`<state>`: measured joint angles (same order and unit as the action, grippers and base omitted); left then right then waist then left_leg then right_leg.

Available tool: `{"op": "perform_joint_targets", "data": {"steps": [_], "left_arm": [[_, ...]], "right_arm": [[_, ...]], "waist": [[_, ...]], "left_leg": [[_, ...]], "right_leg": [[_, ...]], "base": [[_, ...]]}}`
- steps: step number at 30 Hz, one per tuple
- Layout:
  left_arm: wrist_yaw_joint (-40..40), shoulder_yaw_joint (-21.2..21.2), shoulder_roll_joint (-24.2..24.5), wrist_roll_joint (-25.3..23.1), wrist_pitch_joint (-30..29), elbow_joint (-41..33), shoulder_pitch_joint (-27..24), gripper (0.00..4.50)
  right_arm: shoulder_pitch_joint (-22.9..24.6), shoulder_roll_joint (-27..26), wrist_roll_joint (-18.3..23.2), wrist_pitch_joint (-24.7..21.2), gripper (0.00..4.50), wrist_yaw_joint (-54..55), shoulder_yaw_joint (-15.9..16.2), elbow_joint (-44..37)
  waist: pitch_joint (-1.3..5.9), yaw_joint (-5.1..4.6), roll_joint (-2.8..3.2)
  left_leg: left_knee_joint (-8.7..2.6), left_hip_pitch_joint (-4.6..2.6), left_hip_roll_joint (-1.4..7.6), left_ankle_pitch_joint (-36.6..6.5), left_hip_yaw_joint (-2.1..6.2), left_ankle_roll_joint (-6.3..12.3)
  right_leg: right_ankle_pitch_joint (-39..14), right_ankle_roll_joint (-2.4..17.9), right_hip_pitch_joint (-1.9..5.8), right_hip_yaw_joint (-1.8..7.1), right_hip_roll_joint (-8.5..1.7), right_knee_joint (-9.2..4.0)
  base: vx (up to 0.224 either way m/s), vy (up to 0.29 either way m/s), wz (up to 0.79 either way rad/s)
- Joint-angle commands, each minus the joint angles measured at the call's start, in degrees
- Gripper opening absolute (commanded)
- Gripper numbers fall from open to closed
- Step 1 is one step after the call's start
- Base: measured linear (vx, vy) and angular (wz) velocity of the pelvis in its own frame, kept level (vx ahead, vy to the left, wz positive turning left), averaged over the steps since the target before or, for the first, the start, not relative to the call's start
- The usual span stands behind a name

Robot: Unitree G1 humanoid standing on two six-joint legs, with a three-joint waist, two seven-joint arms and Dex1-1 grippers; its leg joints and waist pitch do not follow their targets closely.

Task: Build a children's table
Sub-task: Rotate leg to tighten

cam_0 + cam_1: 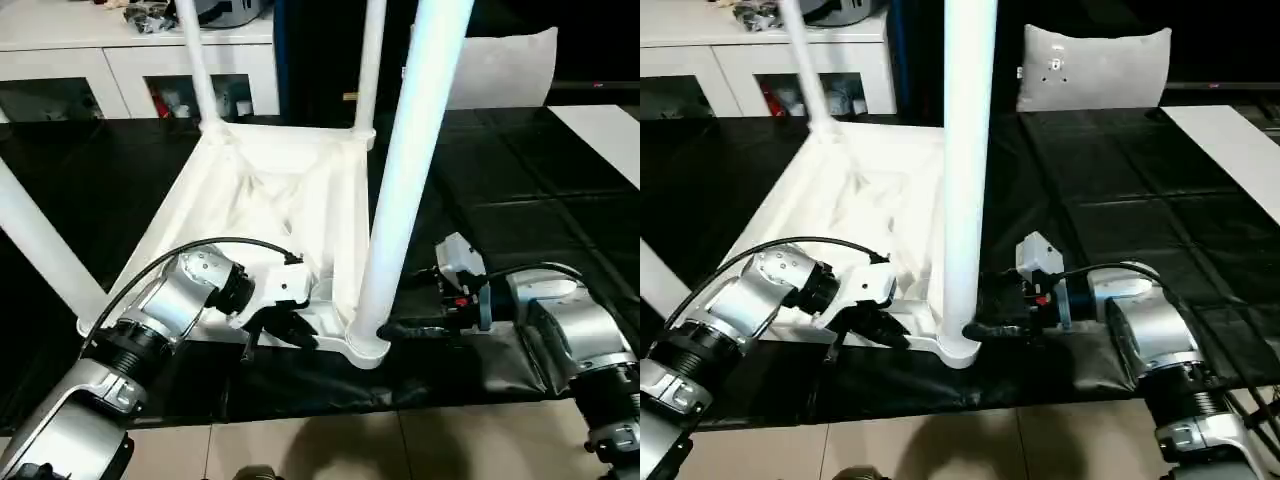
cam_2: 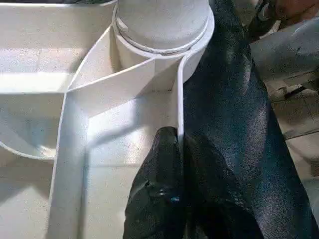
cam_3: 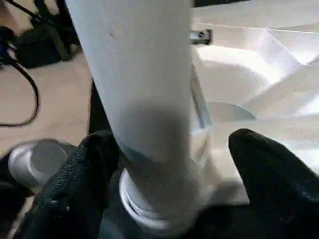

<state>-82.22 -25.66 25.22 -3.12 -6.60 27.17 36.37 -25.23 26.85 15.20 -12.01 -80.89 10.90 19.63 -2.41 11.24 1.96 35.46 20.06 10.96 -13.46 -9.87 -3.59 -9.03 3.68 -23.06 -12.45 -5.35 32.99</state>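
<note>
My left gripper [image 2: 172, 199] pinches the tabletop [image 1: 270, 190] rim beside the near leg [image 1: 405, 170]; right wrist shows right gripper [image 3: 169, 184] spread around that leg.

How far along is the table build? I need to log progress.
All four legs stand in the upturned top. In hand: the right claw straddles the near leg at its socket; the left claw pinches the top's edge wall. Left: seating that leg and flipping the table.

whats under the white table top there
A black sheet lies under the upside-down table top and spreads out around it. Whatever is directly beneath the top's middle is covered.
</note>
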Motion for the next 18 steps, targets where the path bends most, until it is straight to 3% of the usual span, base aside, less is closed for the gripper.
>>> {"op": "perform_joint_targets", "data": {"steps": [1,15,17,18], "left_arm": [[-2.2,-1.8,-0.9,0.2,0.5,-2.5,1.0,0.0],[-1.7,-1.5,-1.0,0.5,-0.6,-2.6,0.5,0.0],[-0.9,-1.1,-1.3,0.7,-1.5,-2.7,0.4,0.0],[4.3,0.8,-3.4,0.8,-5.7,-2.6,0.5,0.0]], "right_arm": [[-1.2,-0.2,0.5,-0.5,3.45,-1.0,0.7,1.1],[-1.2,-1.0,2.8,-4.3,2.22,-3.2,0.9,0.7],[-0.5,-1.3,3.8,-5.5,2.08,-2.9,0.6,-0.6],[1.4,-3.0,3.6,-8.2,2.08,2.0,0.6,-4.8]], "waist": [[4.15,-0.56,-0.56],[3.93,-0.58,-0.7],[3.88,-0.55,-0.71],[3.83,-0.65,-0.7]], "left_leg": [[-3.89,-0.05,3.42,-3.0,1.16,4.28],[-4.01,-0.04,3.54,-2.8,1.24,4.01],[-4.03,-0.12,3.47,-2.9,1.19,3.91],[-4.08,-0.13,3.55,-2.7,1.16,3.85]], "right_leg": [[-19.7,-1.4,3.8,4.82,-5.23,-4.66],[-20.0,-1.8,3.79,4.94,-5.31,-4.68],[-20.5,-1.9,3.78,4.94,-5.31,-4.8],[-20.3,-2.1,3.78,5.03,-5.21,-4.85]], "base": [[0.0,0.0,0.0],[0.0,0.0,0.0],[0.0,0.0,0.0],[0.0,0.0,0.0]]}}
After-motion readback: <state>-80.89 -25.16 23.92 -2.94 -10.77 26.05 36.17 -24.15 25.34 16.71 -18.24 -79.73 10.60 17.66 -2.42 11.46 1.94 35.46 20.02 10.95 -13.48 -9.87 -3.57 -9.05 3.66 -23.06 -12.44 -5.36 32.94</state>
